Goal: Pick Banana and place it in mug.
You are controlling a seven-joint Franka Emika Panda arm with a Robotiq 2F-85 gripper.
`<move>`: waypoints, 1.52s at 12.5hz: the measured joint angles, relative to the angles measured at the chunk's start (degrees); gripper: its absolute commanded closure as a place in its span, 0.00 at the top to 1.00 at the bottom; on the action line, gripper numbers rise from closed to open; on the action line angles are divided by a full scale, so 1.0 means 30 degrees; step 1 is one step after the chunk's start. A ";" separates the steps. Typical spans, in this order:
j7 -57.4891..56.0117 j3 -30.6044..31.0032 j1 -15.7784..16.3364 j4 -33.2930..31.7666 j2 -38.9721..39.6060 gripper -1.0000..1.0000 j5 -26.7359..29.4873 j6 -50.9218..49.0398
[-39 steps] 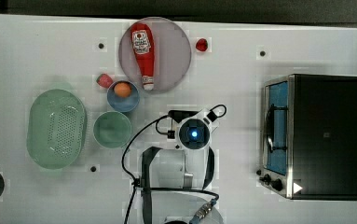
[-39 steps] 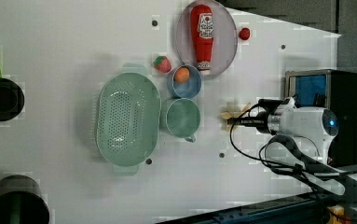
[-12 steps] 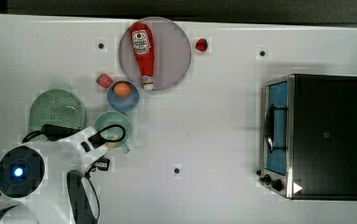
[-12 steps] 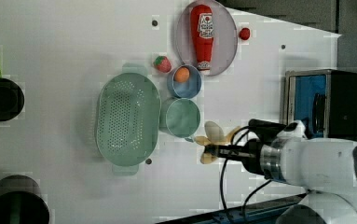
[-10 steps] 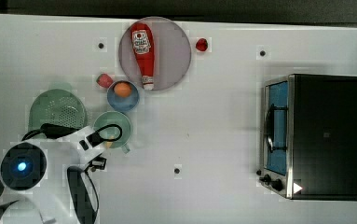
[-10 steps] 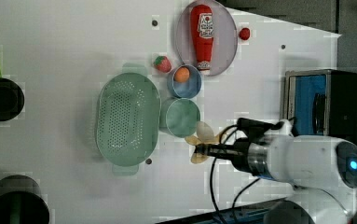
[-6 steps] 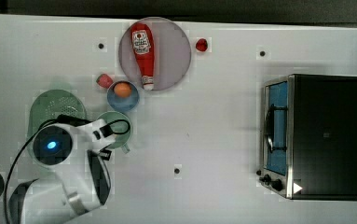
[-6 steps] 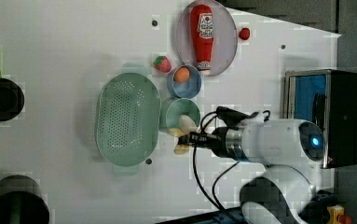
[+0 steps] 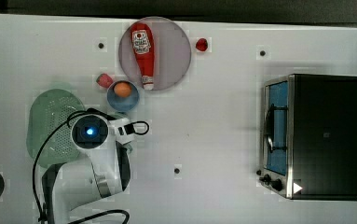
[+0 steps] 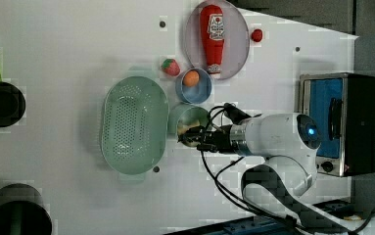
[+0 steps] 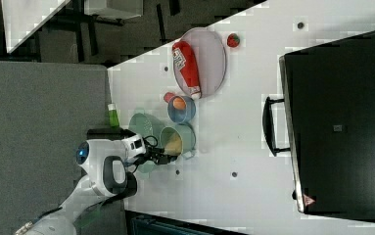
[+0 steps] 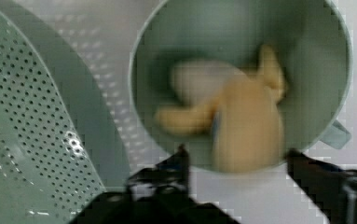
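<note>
The banana [image 12: 246, 126] hangs over the mug [image 12: 306, 42], jaws apart (it looks blurred, probably falling); it may catch the rim and tip out.

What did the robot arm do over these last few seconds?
The arm swung from beside the toaster oven across to the mug, carrying the banana. The gripper now hangs open over the mug and the banana sits inside its rim, apparently let go. The colander, blue bowl and ketchup plate stayed put.

Pale yellow banana [image 12: 241, 126], teal-green mug [image 12: 316, 70], perforated green colander [image 10: 133, 125], red ketchup bottle [image 9: 142, 46]
</note>
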 measured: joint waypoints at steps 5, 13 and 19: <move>0.0722 -0.0182 0.0510 0.0075 -0.3550 1.00 -0.0504 -0.1352; 0.1171 -0.4420 0.1132 0.3283 -1.3233 1.00 0.0012 -1.1592; 0.0647 -0.9177 -0.0043 0.6155 -1.3531 1.00 -0.3315 -1.5863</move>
